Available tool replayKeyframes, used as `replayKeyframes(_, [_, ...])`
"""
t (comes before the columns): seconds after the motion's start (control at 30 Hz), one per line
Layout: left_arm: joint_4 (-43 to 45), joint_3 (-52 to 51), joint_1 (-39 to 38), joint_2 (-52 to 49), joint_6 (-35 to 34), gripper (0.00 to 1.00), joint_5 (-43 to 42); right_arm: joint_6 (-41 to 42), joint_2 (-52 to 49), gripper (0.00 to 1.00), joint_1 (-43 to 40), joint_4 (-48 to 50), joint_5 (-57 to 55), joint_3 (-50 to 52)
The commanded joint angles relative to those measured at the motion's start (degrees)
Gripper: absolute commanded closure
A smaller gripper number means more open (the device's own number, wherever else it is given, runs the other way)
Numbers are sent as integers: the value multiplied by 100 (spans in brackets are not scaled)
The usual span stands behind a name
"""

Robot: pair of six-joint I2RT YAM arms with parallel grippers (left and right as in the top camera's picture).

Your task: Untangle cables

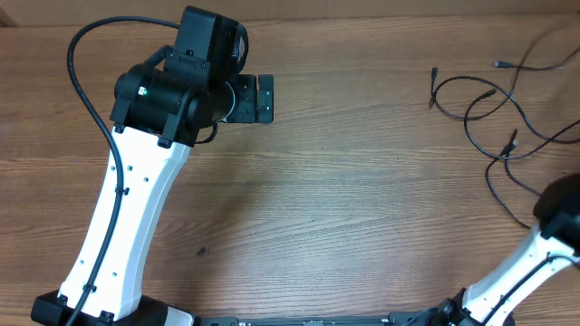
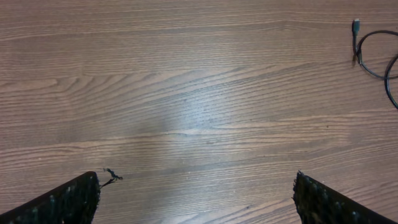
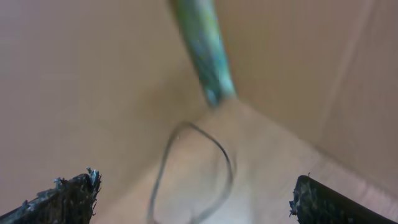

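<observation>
Several thin black cables [image 1: 510, 142] lie looped over one another on the wooden table [image 1: 362, 199] at the far right, small plugs at their ends. My left gripper [image 1: 265, 98] hovers open at the upper left, well away from them. In the left wrist view the left gripper [image 2: 196, 180] has only bare wood between its fingers, and one cable end [image 2: 359, 56] shows at the top right. The right wrist view is blurred. There my right gripper [image 3: 196, 183] stands open above a cable loop [image 3: 225, 158], holding nothing.
The right arm [image 1: 530, 263] comes in from the lower right corner, its black wrist beside the cable pile. A thick black wire [image 1: 86, 91] runs along the left arm. A blurred greenish bar [image 3: 202, 50] crosses the top of the right wrist view.
</observation>
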State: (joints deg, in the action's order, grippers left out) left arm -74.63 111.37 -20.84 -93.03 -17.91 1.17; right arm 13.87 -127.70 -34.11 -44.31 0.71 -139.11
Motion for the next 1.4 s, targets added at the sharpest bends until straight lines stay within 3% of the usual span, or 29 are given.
replayKeyframes(0.0, [4, 76, 20, -44, -52, 1, 74, -223, 1069, 0, 348, 39, 50, -85])
replayKeyframes(0.33, [2, 76, 20, -44, -52, 1, 74, -240, 2334, 0, 1364, -479, 48, -83])
replayKeyframes(0.9, [4, 76, 20, -44, -52, 0, 74, -238, 2942, 0, 3429, -3679, 48, -81])
replayKeyframes(1.37, [4, 76, 20, -44, -52, 1, 74, -192, 2942, 0, 3635, -4695, 50, -79])
